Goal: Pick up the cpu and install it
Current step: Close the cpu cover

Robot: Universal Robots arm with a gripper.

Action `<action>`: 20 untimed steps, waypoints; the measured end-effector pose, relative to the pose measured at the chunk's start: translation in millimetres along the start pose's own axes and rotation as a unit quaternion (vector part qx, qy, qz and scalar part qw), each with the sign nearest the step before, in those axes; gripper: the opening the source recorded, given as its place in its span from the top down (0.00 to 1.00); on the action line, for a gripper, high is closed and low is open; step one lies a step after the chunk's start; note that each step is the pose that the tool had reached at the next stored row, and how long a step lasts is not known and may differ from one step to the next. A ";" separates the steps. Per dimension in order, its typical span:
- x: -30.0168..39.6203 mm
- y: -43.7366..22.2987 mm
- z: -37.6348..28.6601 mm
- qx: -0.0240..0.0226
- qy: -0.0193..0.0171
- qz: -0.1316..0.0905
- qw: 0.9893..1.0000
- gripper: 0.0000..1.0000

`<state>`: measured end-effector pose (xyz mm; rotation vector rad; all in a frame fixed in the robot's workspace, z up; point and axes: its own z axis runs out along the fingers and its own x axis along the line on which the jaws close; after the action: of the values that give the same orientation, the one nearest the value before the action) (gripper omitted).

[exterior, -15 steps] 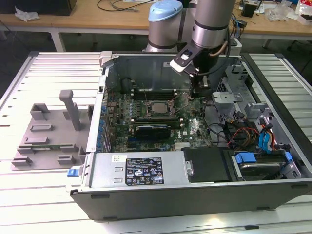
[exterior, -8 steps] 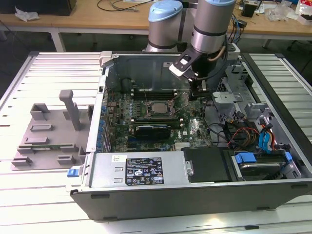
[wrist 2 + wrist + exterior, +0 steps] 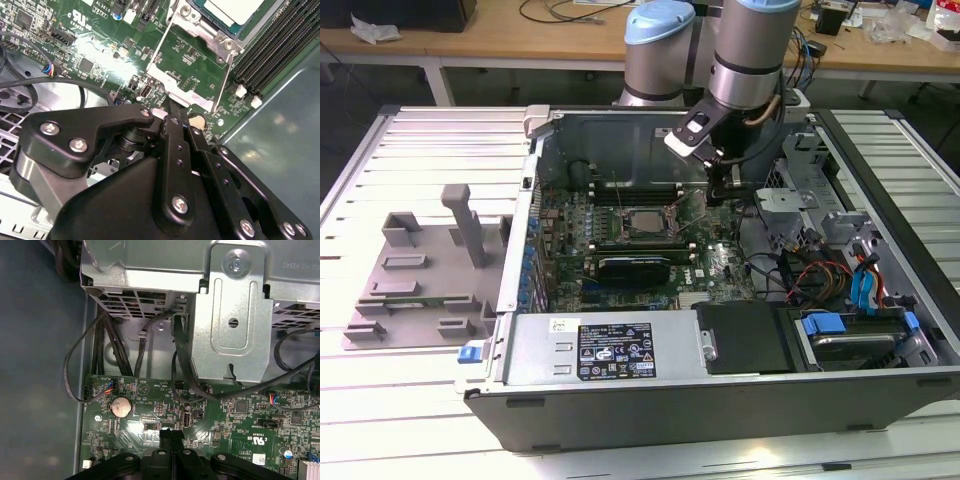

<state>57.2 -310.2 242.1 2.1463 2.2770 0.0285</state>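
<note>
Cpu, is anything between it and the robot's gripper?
Yes. The cpu lies in its place on the motherboard, and a flipped-open metal frame stands between it and the shut gripper, which hangs just beside that frame.

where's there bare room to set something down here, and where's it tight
Bare table slats surround the grey fixture on the exterior view's left, and a narrow strip runs along the case's other side. Inside the case it is crowded: the gripper hangs over the board near the cpu, with cables beside it.
</note>
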 end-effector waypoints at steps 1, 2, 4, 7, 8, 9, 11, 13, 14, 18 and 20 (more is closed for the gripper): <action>0.1 -1.2 0.1 0.000 0.000 0.000 1.000 0.89; 0.1 -2.0 0.2 0.000 0.000 0.000 1.000 0.89; 0.3 -5.1 0.1 0.000 0.000 0.000 1.000 0.89; 0.7 -11.3 0.0 -0.001 0.000 0.000 1.000 0.89; 1.1 -14.6 -0.1 -0.002 0.000 0.000 1.000 0.89; 1.5 -17.8 -0.1 -0.003 0.000 0.000 1.000 0.89; 2.5 -25.3 -0.3 -0.005 0.000 0.000 1.000 0.89; 2.9 -28.9 -0.4 -0.005 0.000 0.000 1.000 0.89; 3.2 -31.7 -0.4 -0.006 0.000 0.000 1.000 0.89; 5.3 -50.0 -0.7 -0.007 0.000 0.000 1.000 0.89; 5.9 -57.4 -0.8 -0.008 0.000 0.000 1.000 0.89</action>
<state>-0.5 -307.7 241.7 2.1384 2.2685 0.0453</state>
